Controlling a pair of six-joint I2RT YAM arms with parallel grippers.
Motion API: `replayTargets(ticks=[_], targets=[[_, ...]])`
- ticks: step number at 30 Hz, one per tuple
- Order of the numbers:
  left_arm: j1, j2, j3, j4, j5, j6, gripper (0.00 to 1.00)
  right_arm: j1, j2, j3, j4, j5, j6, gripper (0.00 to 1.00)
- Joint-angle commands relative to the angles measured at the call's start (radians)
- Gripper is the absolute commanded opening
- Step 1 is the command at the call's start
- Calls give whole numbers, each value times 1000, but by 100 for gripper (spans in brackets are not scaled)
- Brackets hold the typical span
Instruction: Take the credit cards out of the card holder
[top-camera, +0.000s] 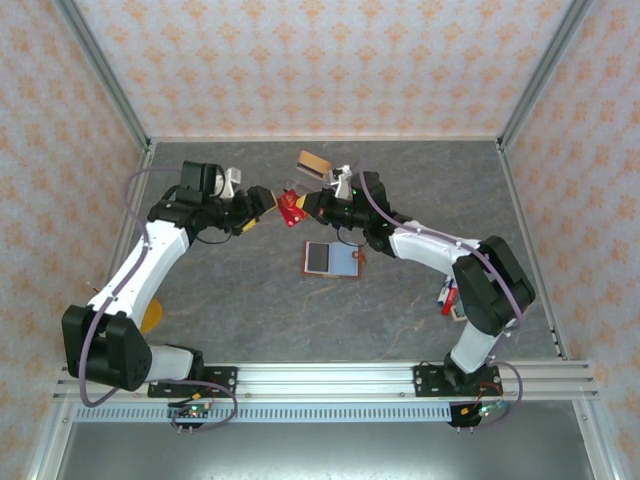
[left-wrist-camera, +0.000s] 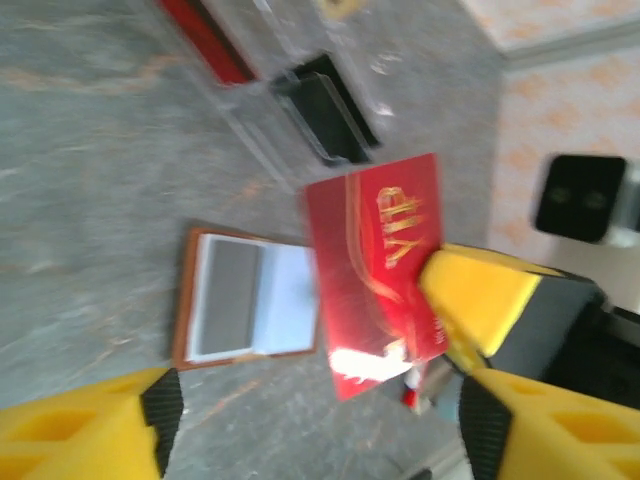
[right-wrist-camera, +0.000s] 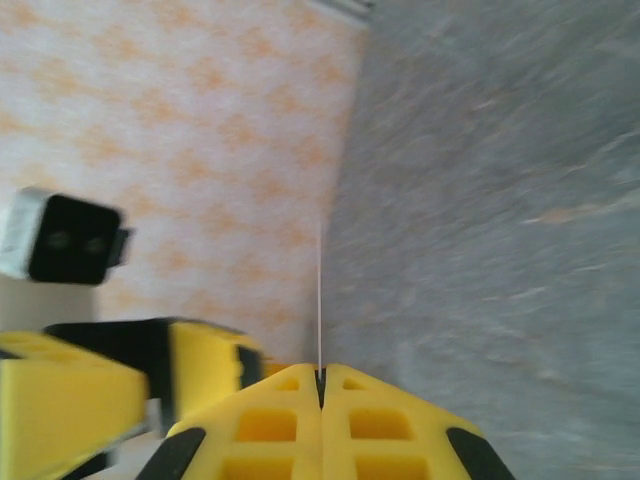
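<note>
The right gripper (top-camera: 305, 207) is pinching the red card (top-camera: 291, 208) with its jaws closed on it. It is holding the card in the air beyond the card holder (top-camera: 330, 258) and a little to its left. The left gripper (top-camera: 268, 203) is hovering just left of that card with its jaws parted. The card holder is lying open and flat on the table (top-camera: 250, 300), and a tan card (top-camera: 314, 162) is lying farther beyond it.

From the left wrist, the left gripper (left-wrist-camera: 320, 415) is spreading both fingers wide and gripping nothing. The red card (left-wrist-camera: 375, 265), printed in gold, is hanging in front of the right edge of the card holder (left-wrist-camera: 250, 300), whose grey and pale blue panels are facing up. A yellow finger (left-wrist-camera: 480, 300) of the right gripper is pressing on the card's right side.

From the right wrist, the right gripper (right-wrist-camera: 320, 385) is squeezing its fingers together on the red card (right-wrist-camera: 320, 290), which is showing edge-on as a thin line.
</note>
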Motion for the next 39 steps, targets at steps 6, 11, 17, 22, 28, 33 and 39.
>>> replayTargets(ticks=[6,11,17,22,28,33,39], targets=[[3,-61,10,-206,-394,165,98,72,110,353,-602,356,-819,0],[2,-79,5,-210,-435,174,100,96,266,545,-698,420,-1064,0],[3,-74,18,-235,-468,183,100,95,422,716,-731,440,-1200,0],[3,-83,14,-243,-473,189,100,92,517,799,-735,503,-1259,0],[2,-93,14,-265,-474,194,100,73,566,835,-721,553,-1250,0],[2,-95,8,-261,-479,193,100,52,568,845,-713,533,-1230,0],[3,-72,2,-256,-452,188,100,47,571,852,-709,527,-1222,0]])
